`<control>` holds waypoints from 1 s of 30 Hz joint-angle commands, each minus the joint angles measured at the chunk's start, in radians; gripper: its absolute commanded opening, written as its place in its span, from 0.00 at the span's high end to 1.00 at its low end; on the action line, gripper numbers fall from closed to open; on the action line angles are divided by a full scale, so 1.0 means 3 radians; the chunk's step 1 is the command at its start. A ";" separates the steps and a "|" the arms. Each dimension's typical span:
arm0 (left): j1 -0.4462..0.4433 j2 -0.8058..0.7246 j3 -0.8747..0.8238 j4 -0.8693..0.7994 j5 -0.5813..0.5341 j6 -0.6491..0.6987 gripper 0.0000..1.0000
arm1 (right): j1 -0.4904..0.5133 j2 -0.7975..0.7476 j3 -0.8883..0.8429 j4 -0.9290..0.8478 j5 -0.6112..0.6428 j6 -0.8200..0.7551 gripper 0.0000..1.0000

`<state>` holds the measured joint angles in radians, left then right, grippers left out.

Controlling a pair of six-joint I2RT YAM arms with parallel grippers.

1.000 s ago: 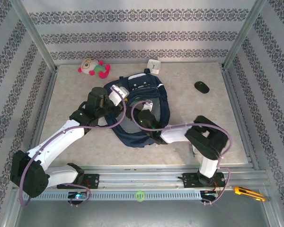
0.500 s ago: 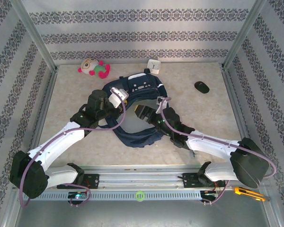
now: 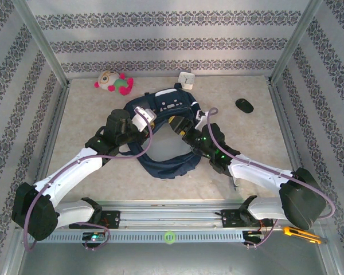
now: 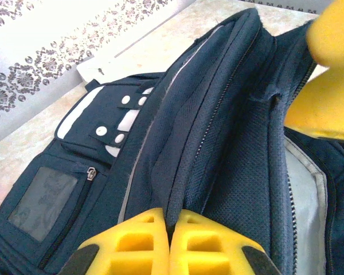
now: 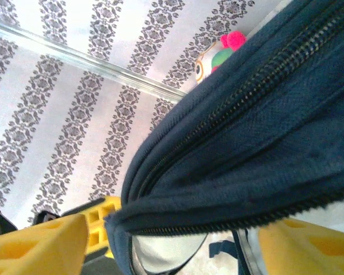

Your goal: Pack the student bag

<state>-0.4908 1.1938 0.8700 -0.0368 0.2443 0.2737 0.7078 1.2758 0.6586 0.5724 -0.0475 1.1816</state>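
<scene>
Over the last second the right arm unfolded. It had been bent high with its wrist sunk over the near half of the student bag (image 3: pixel 172 105). It then lay stretched low across the tabletop (image 3: pixel 86 112), and the right hand (image 3: pixel 179 128) had come up to the far side of the bag's mouth. The near lip of the bag had sagged flatter as the arm left it. The left hand (image 3: pixel 149 118) had not moved from the bag's left rim.

In the left wrist view, the left hand (image 4: pixel 167 220) was clenched on a fold of the navy rim, its yellow fingers pressed together on the fabric and lifting it. That kept the zipped mouth gaping, with pale lining showing inside. One yellow finger (image 4: pixel 332 74) of the right hand hung over the opening opposite it.

In the right wrist view, the right hand (image 5: pixel 172 240) stood released, its fingers wide apart. The zipper edge of the bag (image 5: pixel 246 132) ran across just above them. It gripped nothing, and I could not tell whether either finger touched the cloth.

I judged the packing barely begun. The plush toy (image 3: pixel 113 82) and a small white box (image 3: pixel 186 78) lay beyond the bag, and a black computer mouse (image 3: pixel 244 105) lay off to its right. The move looked like a reach for the opposite rim, or a withdrawal to fetch something.
</scene>
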 commanded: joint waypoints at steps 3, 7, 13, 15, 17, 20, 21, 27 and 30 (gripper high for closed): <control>-0.0020 -0.0042 -0.0046 0.0112 0.0292 0.0182 1.00 | -0.0126 0.0005 0.0024 0.0127 -0.0009 0.0199 0.42; -0.0024 -0.0052 -0.0038 0.0006 0.0409 0.0304 1.00 | -0.0202 0.0021 -0.0007 0.0234 -0.0028 0.0265 0.53; -0.0024 -0.0111 -0.0012 -0.0181 0.0546 0.0423 0.91 | -0.0226 0.0037 -0.0035 0.0259 -0.0051 0.0217 0.88; -0.0026 -0.0148 0.0008 -0.0204 0.0540 0.0354 0.79 | -0.0218 0.0032 -0.0052 0.0260 -0.0043 0.0229 0.94; -0.0035 -0.0178 0.0011 -0.0173 0.0545 0.0273 0.70 | -0.0215 0.0022 -0.0063 0.0260 -0.0016 0.0216 1.00; -0.0081 -0.0208 0.0020 -0.0123 0.0614 0.0208 0.58 | -0.0205 0.0012 -0.0061 0.0241 0.0028 0.0174 1.00; -0.0110 -0.0210 0.0037 -0.0132 0.0635 0.0233 0.53 | -0.0198 0.0012 -0.0052 0.0227 0.0036 0.0155 1.00; -0.0275 -0.0119 0.0078 -0.0223 0.0622 0.0374 0.26 | -0.0159 0.0060 0.0023 0.0202 0.0069 0.0114 1.00; -0.0329 -0.0032 0.0065 -0.0146 0.0591 0.0356 0.20 | -0.0131 0.0107 0.0059 0.0203 0.0077 0.0120 1.00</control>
<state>-0.5697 1.1633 0.8627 -0.0853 0.4122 0.3710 0.6571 1.2900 0.6445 0.5949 -0.0586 1.2503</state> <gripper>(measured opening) 0.780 0.065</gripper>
